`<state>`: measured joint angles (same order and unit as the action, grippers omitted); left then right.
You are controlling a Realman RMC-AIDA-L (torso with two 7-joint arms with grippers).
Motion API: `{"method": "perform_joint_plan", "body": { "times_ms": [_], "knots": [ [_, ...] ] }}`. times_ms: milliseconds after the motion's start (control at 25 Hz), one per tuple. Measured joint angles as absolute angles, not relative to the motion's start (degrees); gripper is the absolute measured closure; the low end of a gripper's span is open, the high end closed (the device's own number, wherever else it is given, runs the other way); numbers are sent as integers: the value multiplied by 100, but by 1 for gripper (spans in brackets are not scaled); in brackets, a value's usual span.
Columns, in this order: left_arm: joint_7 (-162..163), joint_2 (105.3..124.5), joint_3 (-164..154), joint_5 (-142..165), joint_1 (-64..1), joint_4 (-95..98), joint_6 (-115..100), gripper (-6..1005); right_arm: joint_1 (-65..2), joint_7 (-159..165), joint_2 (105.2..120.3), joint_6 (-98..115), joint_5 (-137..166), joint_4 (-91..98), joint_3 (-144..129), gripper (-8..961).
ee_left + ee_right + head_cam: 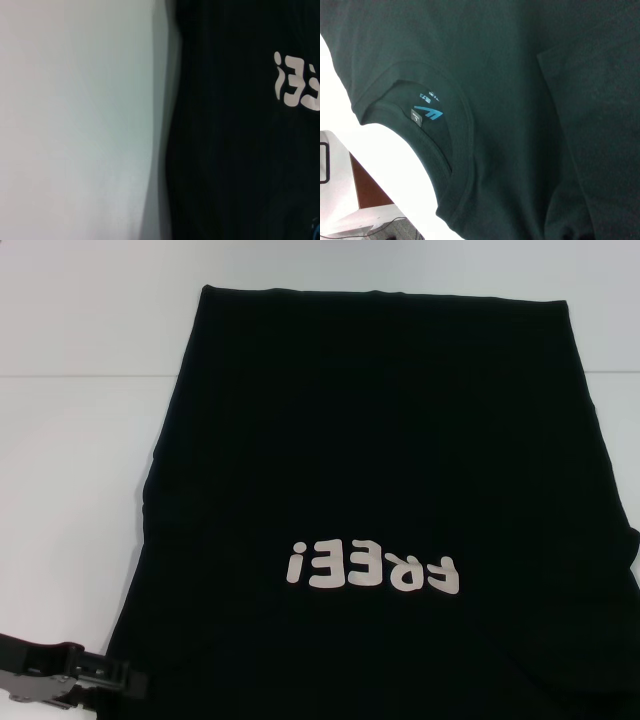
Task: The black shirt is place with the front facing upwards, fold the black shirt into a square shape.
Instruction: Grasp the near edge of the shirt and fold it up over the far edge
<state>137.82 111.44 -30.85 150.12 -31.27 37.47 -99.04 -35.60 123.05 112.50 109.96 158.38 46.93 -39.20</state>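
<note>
Since the left gripper point(95, 685) sits way down at 8 o'clock, right at the near-left edge of the black shirt point(380, 470), I'd guess we're early: first side fold not made. Can't tell if its fingers are open or holding cloth. Shirt's flat on the white table point(80, 390), filling the middle. Next move probably needs a solid edge pinch. Chest reads "FREE!" point(375, 568), upside down at 6 o'clock; the blue neck label point(427, 112) isn't readable. Right gripper's out of view.

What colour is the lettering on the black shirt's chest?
White, on the black shirt; the lettering shows best in the head view.
</note>
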Motion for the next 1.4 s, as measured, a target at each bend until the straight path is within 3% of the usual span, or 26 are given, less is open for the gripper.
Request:
{"method": "perform_joint_plan", "body": {
  "times_ms": [160, 600, 680, 880, 1400],
  "knots": [
    [13768, 11170, -3092, 15012, -3147, 3744, -9907, 245, -3566, 12304, 11250, 10995, 15838, 4693, -3920, 883],
    [13661, 11252, -3207, 14958, -3130, 3942, -9845, 224, -3585, 12305, 11250, 10996, 15838, 4693, -3920, 881],
    [13653, 11270, -3220, 14968, -3128, 3997, -9843, 387, -3586, 12307, 11250, 10996, 15838, 4693, -3920, 881],
    [13641, 11304, -3254, 14982, -3158, 4009, -9841, 638, -3584, 12316, 11250, 10995, 15838, 4693, -3920, 880],
    [13645, 11290, -3306, 14995, -3202, 3987, -9763, 895, -3586, 12306, 11256, 10995, 15838, 4693, -3911, 879]
  ]
}}
